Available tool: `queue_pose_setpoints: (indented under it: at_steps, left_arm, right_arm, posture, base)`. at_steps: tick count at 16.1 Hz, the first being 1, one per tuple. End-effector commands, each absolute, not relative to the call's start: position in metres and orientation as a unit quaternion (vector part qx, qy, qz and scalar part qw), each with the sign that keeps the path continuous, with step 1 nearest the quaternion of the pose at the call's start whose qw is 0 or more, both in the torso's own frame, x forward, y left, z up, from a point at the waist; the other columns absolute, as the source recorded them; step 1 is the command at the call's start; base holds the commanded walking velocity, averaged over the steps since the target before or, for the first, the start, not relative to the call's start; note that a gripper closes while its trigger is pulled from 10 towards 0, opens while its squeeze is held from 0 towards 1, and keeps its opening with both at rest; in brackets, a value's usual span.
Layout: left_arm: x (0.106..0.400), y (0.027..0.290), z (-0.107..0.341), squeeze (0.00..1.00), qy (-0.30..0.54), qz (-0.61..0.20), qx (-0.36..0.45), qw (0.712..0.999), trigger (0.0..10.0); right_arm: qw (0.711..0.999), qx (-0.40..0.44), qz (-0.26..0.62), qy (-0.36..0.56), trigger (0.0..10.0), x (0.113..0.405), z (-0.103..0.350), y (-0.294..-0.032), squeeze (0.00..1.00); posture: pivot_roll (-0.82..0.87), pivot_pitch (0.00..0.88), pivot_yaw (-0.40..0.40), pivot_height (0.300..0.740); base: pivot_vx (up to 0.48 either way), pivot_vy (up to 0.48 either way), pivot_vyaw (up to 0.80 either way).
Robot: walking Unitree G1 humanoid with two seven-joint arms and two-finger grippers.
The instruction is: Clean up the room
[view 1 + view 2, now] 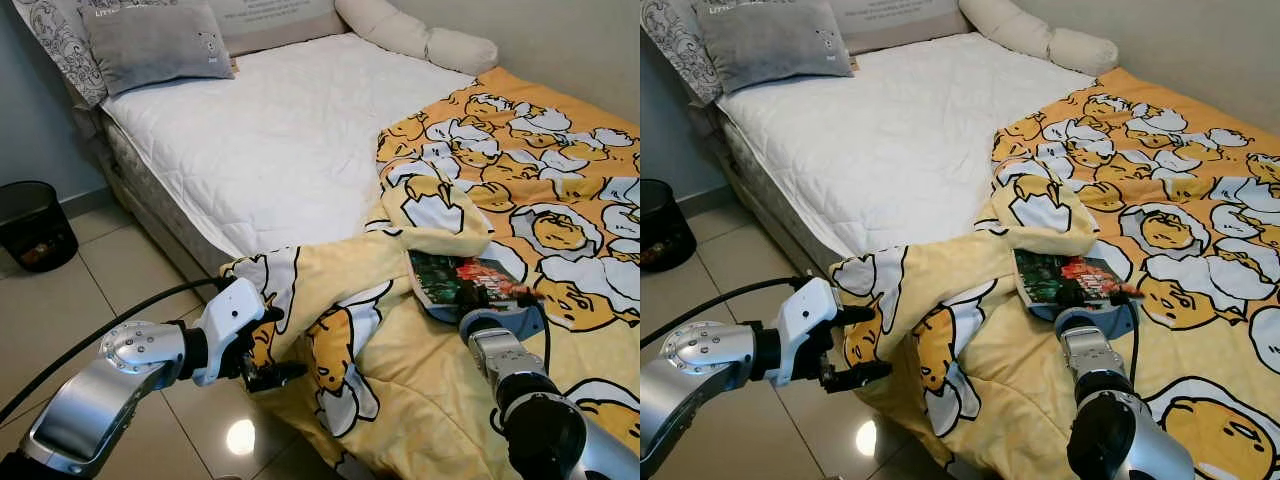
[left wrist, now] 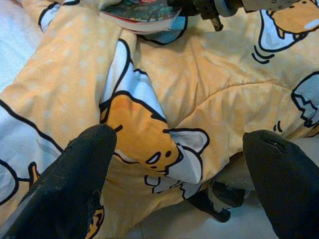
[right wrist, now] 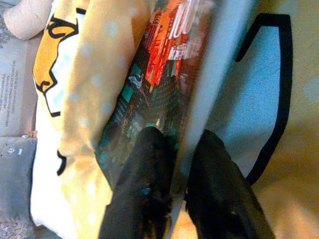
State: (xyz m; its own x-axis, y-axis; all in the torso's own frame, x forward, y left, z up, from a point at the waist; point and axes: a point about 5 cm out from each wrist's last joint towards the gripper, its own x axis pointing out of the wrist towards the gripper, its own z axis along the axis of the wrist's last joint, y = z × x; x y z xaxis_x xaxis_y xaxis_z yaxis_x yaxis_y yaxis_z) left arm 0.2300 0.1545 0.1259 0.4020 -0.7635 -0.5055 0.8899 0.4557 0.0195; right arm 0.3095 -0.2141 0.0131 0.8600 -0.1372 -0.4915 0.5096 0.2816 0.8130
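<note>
On one yellow blanket (image 1: 420, 370), right gripper (image 3: 182, 149) jaws pinch one book (image 1: 462, 283); left gripper (image 2: 179, 164) jaws gape.

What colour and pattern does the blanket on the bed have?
The blanket is yellow-orange with white cartoon egg characters outlined in black, clearest in the left eye view.

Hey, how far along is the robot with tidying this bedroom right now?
Early stage. Done: little shows; the pillows sit at the head of the bed. In hand: the right gripper is closed on the edge of a book lying on the yellow blanket, while the left gripper, open, hovers at the blanket's hanging corner. Left: the blanket is bunched, with the white mattress uncovered.
</note>
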Motion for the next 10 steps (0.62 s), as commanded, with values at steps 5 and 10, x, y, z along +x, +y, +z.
queue_pose_setpoints:
  at_steps: [5,10]
  left_arm:
    - [0.235,0.149,0.131,0.0,0.191,-0.473,0.147,0.848,10.0]
    - [0.24,0.15,0.129,0.0,0.144,-0.417,0.106,0.891,10.0]
  right_arm:
    - [0.83,0.516,-0.159,0.141,0.0,0.309,0.02,-0.223,0.0]
    - [0.876,0.46,-0.14,0.033,0.0,0.305,0.066,-0.264,0.0]
  posture:
    - [0.04,0.0,-0.021,0.74]
    - [0.03,0.0,-0.029,0.74]
  base:
    - [0.0,0.0,0.0]
    - [0.0,0.0,0.0]
